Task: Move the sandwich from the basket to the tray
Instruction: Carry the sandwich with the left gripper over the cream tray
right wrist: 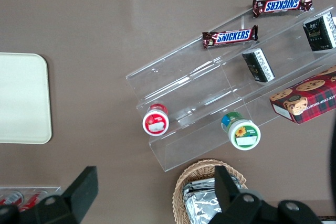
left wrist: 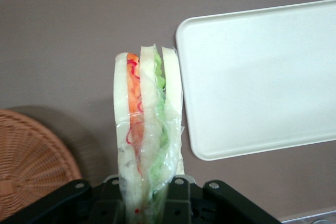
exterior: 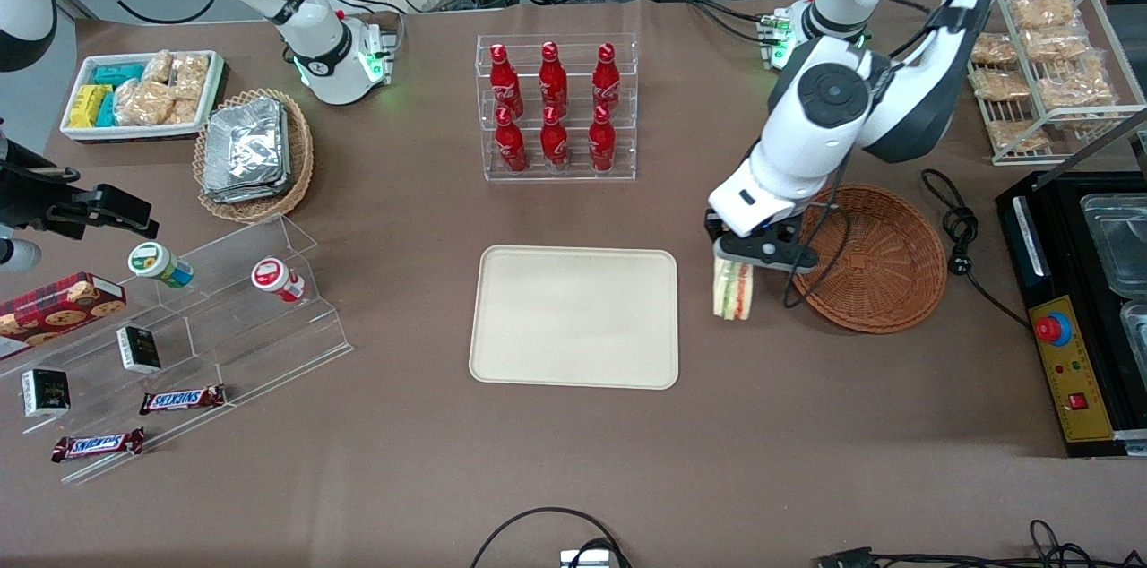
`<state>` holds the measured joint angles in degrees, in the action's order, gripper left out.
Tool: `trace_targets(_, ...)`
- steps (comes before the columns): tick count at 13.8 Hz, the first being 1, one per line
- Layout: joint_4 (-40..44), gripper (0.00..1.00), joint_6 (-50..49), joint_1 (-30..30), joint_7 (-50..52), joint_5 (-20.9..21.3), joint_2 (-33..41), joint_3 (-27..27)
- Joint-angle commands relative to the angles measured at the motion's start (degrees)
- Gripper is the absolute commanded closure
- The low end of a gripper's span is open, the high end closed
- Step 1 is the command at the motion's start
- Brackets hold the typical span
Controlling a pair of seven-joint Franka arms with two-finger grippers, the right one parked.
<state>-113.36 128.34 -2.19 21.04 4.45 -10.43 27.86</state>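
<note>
My left gripper [exterior: 737,268] is shut on the sandwich [exterior: 733,292], a plastic-wrapped wedge of white bread with green, orange and red filling. It hangs from the jaws above the bare table, between the reddish-brown wicker basket [exterior: 883,259] and the cream tray [exterior: 575,317]. In the left wrist view the sandwich [left wrist: 146,124] stands out from the gripper [left wrist: 148,203], with the tray [left wrist: 257,77] beside it and the basket's rim [left wrist: 31,163] beside it the other way. The basket holds nothing that shows. The tray is bare.
A clear rack of red bottles [exterior: 556,107] stands farther from the front camera than the tray. A black cable [exterior: 963,236] and a black box with a red button [exterior: 1066,317] lie toward the working arm's end. A wire rack of bagged snacks [exterior: 1044,66] stands there too.
</note>
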Motion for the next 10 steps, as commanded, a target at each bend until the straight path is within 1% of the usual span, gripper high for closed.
trace_targets(1, 6.47, 0.94, -1.77, -2.72, 5.75, 3.71, -6.07, 0.09)
trace_targets(3, 9.63, 0.94, -1.77, -5.27, 9.44, 5.29, -9.94, 0.01)
trace_targets(7, 17.98, 0.94, -4.14, -10.1, 15.95, 11.35, -20.22, -0.08)
trace_targets(9, 19.92, 0.94, -4.06, -11.43, 17.81, 14.34, -23.74, -0.08)
trace_targets(10, 20.54, 0.94, -4.06, -11.52, 17.9, 14.53, -25.06, -0.08)
